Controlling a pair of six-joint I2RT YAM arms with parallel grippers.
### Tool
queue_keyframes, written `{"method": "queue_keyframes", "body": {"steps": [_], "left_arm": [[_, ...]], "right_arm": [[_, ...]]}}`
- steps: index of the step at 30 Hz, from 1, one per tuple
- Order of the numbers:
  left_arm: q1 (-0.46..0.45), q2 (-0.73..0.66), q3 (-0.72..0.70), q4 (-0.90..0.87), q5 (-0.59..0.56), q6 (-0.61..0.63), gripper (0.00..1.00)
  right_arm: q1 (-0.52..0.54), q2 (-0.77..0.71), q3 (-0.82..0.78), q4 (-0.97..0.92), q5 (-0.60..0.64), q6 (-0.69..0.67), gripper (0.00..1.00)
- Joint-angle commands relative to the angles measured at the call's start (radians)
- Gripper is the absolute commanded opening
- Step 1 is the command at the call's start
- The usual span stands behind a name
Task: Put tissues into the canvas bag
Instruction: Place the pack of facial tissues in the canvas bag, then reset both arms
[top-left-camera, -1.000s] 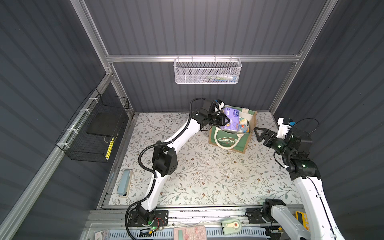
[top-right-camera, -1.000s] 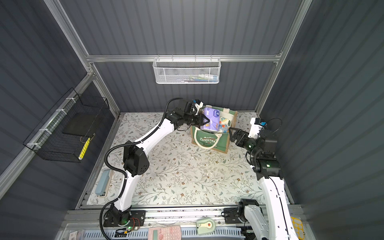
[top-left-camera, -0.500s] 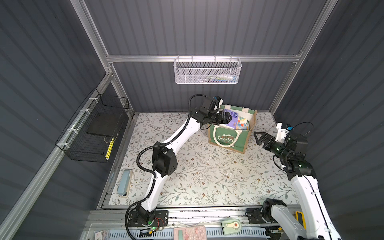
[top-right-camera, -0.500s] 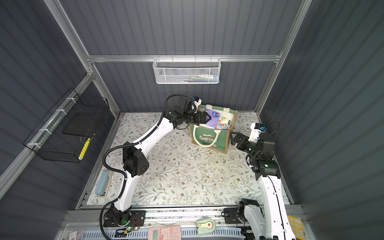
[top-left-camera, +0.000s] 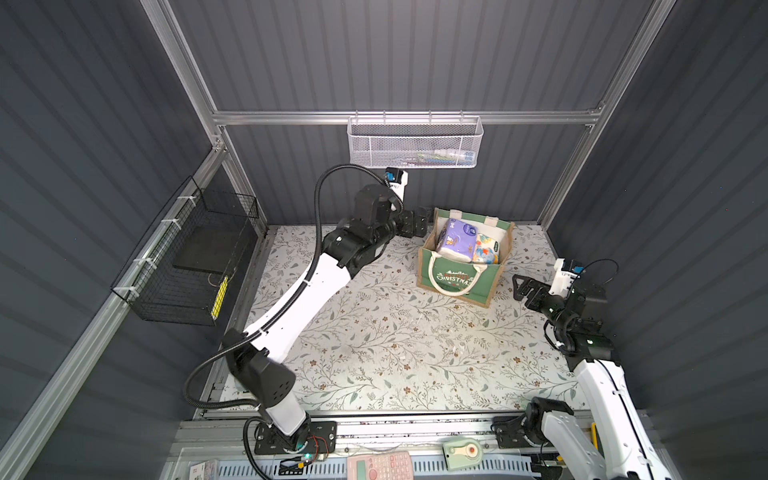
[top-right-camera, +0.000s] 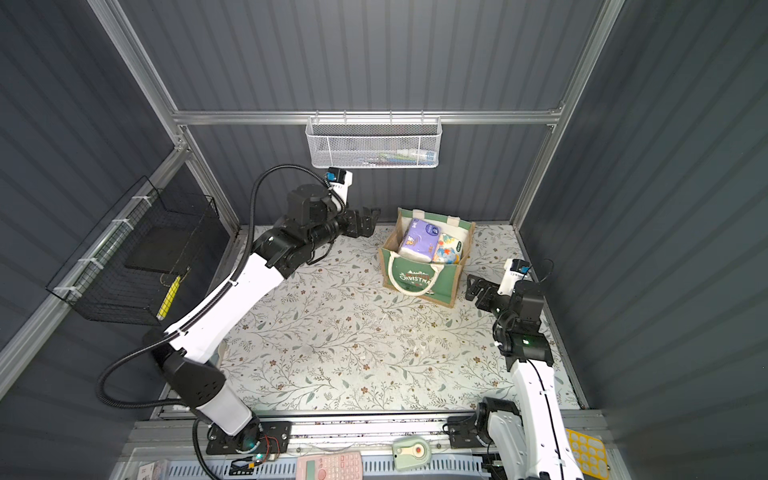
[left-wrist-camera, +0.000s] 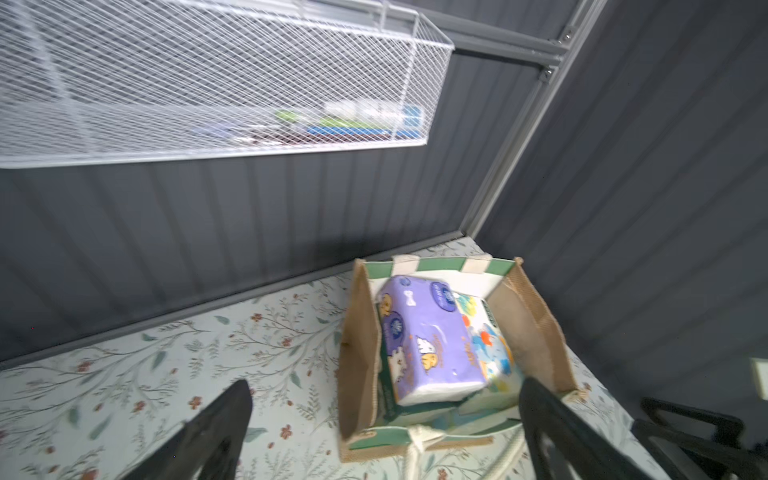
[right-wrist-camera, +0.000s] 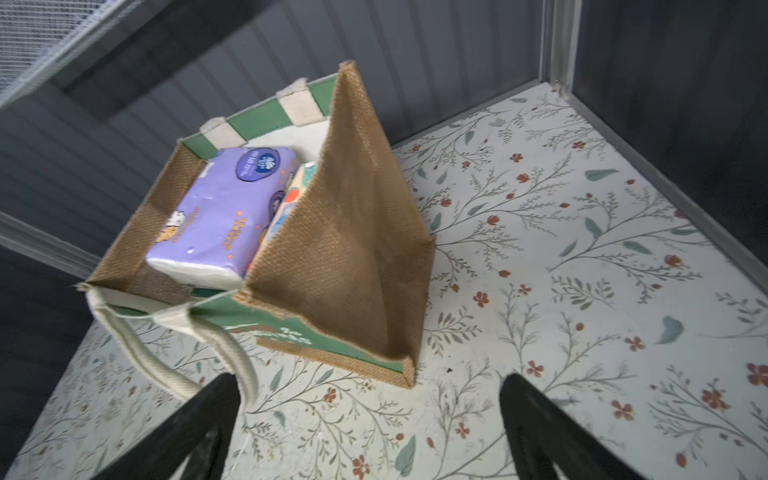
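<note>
Left tool (top-left-camera: 420, 222): jaws spread, nothing between them, hovering just beside one burlap side of the canvas bag (top-left-camera: 457, 284). Right tool (top-left-camera: 519, 287): likewise spread and empty, near the opposite burlap side, not touching.

Bag stands upright on the floral surface (top-left-camera: 374, 332), between the two tools. Inside: purple tissue pack (top-left-camera: 457, 239) lying tilted on top, cartoon-print pack (top-left-camera: 485, 250) wedged beside it. More lie underneath, too hidden to count. No loose packs seen on the surface.

Judgement: drop-off looks done, and the step in hand is clearing away. Do it well by backing straight off, keeping the fingers clear of the rope handle (right-wrist-camera: 199, 357) and rim so the bag isn't tipped.
</note>
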Motion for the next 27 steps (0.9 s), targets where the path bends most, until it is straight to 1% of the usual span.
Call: {"method": "queue_keyframes", "body": {"steps": [1,3,7,11,14,15,16,18,20,23,24,25,26,27], "left_arm": [[0.003,-0.105,-0.249,0.107,-0.227,0.073,1.00],[0.025,-0.188,-0.419,0.146,-0.323,0.077,1.00],[0.090,-0.308,-0.657,0.206,-0.445,0.048,1.00],[0.112,-0.389,-0.873,0.317,-0.624,0.079,1.00],[0.132,-0.410,-0.997,0.405,-0.694,0.088,1.00],[0.140,-0.408,-1.025,0.423,-0.705,0.090,1.00],[0.147,-0.405,-1.043,0.435,-0.721,0.089,1.00],[0.159,-0.390,-1.074,0.468,-0.757,0.089,1.00],[0.175,-0.378,-1.101,0.515,-0.767,0.111,1.00],[0.222,-0.351,-1.153,0.619,-0.762,0.139,1.00],[0.245,-0.340,-1.175,0.665,-0.756,0.141,1.00],[0.266,-0.335,-1.196,0.707,-0.741,0.144,1.00],[0.291,-0.327,-1.224,0.764,-0.707,0.151,1.00],[0.316,-0.315,-1.253,0.829,-0.673,0.156,1.00]], "right_arm": [[-0.003,-0.009,-0.105,0.174,0.112,-0.057,0.99],[-0.003,-0.003,-0.192,0.319,0.124,-0.059,0.99],[-0.003,0.055,-0.326,0.613,0.130,-0.056,0.99],[0.001,0.182,-0.381,0.802,0.136,-0.088,0.99],[0.010,0.304,-0.405,0.942,0.159,-0.134,0.99],[0.012,0.362,-0.410,1.000,0.171,-0.140,0.99],[0.012,0.388,-0.408,1.037,0.172,-0.139,0.99],[0.019,0.431,-0.394,1.075,0.162,-0.162,0.99],[0.026,0.494,-0.382,1.124,0.172,-0.176,0.99],[0.033,0.643,-0.393,1.283,0.175,-0.183,0.99],[0.036,0.695,-0.395,1.373,0.179,-0.185,0.99],[0.038,0.677,-0.390,1.333,0.173,-0.188,0.99],[0.039,0.639,-0.368,1.223,0.181,-0.188,0.99],[0.040,0.629,-0.348,1.169,0.186,-0.188,0.99]]}}
